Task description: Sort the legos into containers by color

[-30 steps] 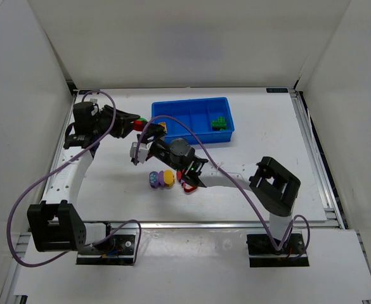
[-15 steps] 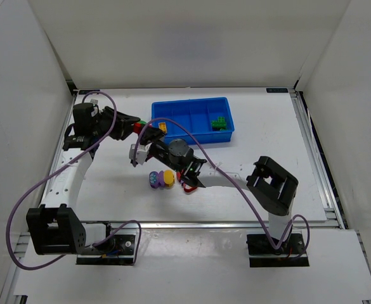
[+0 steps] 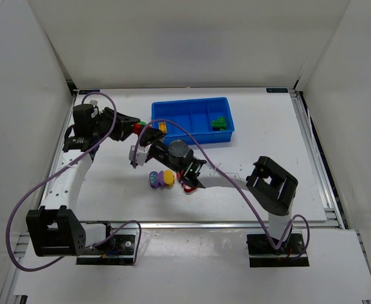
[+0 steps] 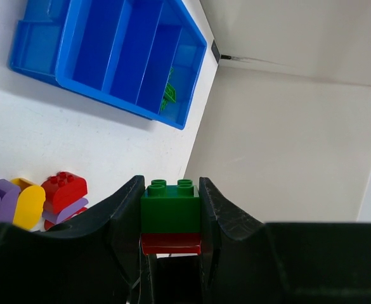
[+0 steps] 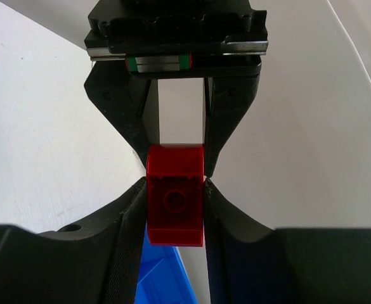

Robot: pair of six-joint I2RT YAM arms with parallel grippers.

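My left gripper [image 3: 136, 124] [image 4: 169, 185] is shut on a green-and-red brick [image 4: 170, 214], held in the air left of the blue tray [image 3: 191, 105]. My right gripper [image 3: 148, 133] [image 5: 174, 183] is shut on the same brick's red half [image 5: 174, 202] from its hollow underside, facing the left gripper. In the top view the brick [image 3: 140, 125] shows between them. A green brick [image 3: 219, 122] lies in the tray's right compartment and a yellow one [image 3: 162, 125] in its left. Purple [image 3: 153, 180], yellow [image 3: 167, 178] and red [image 3: 186, 184] bricks lie on the table.
The right forearm [image 3: 223, 177] stretches across the table just over the loose bricks. In the left wrist view the tray [image 4: 77, 79] is far left, with the loose bricks [image 4: 63, 189] at lower left. White walls enclose the table on three sides.
The right arm has shifted very slightly left. The left gripper stays shut on the brick in the same place, and the right gripper has closed on it too.
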